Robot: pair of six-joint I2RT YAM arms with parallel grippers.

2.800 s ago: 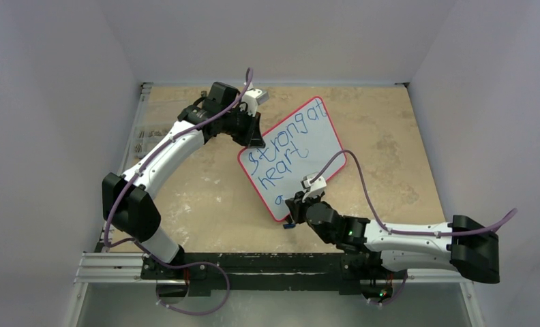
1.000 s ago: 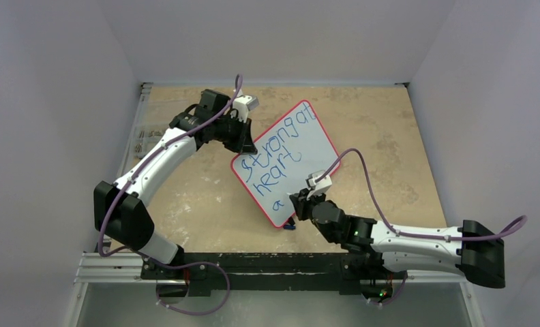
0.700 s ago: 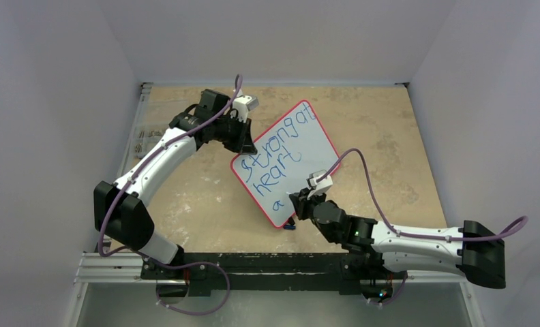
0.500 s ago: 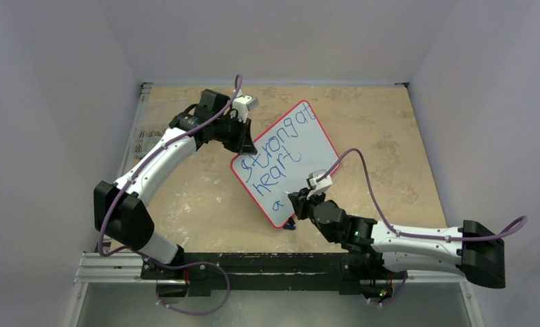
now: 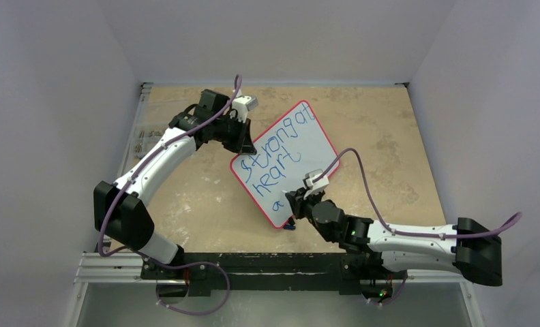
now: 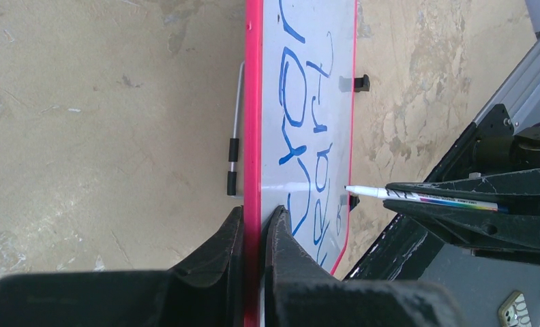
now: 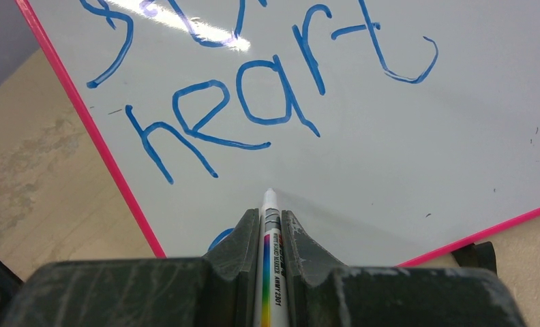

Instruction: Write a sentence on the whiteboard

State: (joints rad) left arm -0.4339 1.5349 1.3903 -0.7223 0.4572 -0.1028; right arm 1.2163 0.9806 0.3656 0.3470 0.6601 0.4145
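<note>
The whiteboard [image 5: 308,153], pink-framed, stands tilted mid-table, and the left gripper [image 5: 243,141] is shut on its left frame edge [image 6: 253,102]. The sentence [image 5: 275,151] in blue reads "strong at heart" [image 7: 253,109], with a small blue "a" [image 5: 278,203] below it. My right gripper [image 5: 296,200] is shut on a white marker [image 7: 271,235] with a rainbow stripe. The marker tip [image 7: 268,194] is at the bare board under "heart"; I cannot tell whether it touches. The left wrist view shows my left gripper [image 6: 256,212] clamping the frame and the marker [image 6: 417,198] coming in from the right.
A wire stand [image 6: 234,129] and black feet [image 6: 361,83] stick out from the board. A small blue piece [image 5: 289,225] lies on the table below the board's lower corner. Small metal parts [image 5: 143,139] sit at the left edge. Walls close in three sides.
Since the earliest frame the left gripper has shifted the whiteboard left and toward the arms. Over the last second the right gripper and marker crept slightly left along the board's lower part.
</note>
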